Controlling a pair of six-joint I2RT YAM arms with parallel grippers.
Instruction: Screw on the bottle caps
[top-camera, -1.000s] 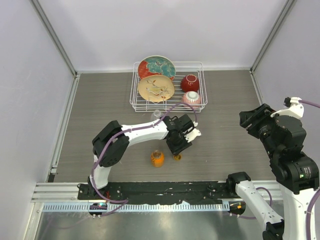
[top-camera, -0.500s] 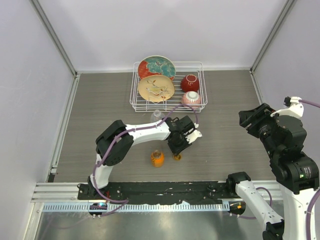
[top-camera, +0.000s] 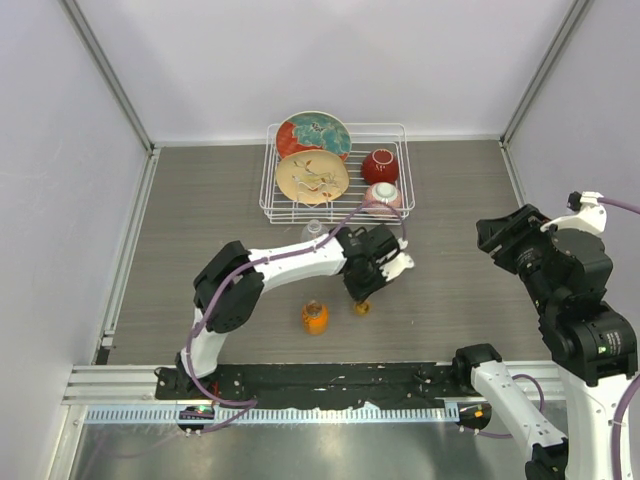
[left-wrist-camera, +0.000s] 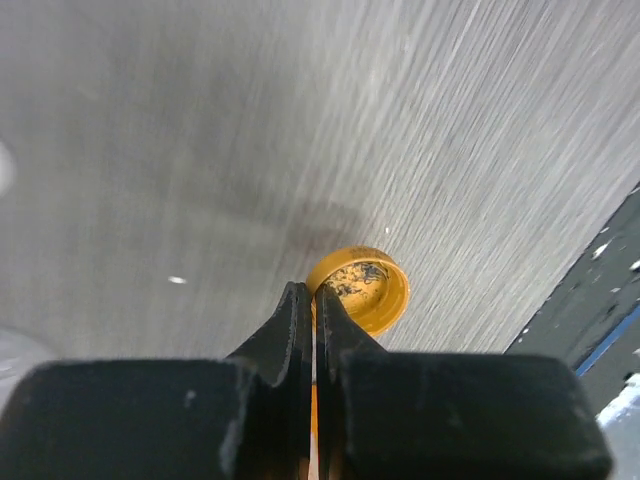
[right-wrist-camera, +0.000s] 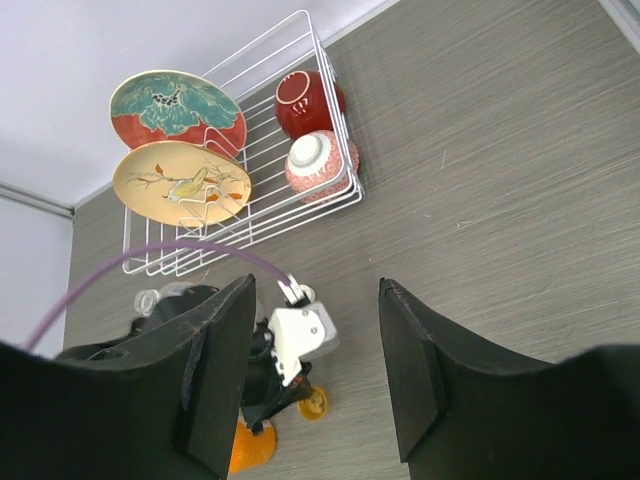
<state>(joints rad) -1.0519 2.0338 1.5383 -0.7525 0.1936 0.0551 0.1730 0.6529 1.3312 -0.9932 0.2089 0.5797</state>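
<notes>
Top external: left gripper (top-camera: 362, 297) pinches orange cap (top-camera: 361, 308) beside orange bottle (top-camera: 314, 317); right gripper (right-wrist-camera: 315, 287) released.

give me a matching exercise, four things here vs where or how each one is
1 orange cap
2 orange bottle
3 red bowl
4 right gripper

a in the wire rack
b open, holding nothing
c pinched at its rim by the left gripper
d standing upright on the table

Pairs: 1-c, 2-d, 3-a, 4-b
</notes>
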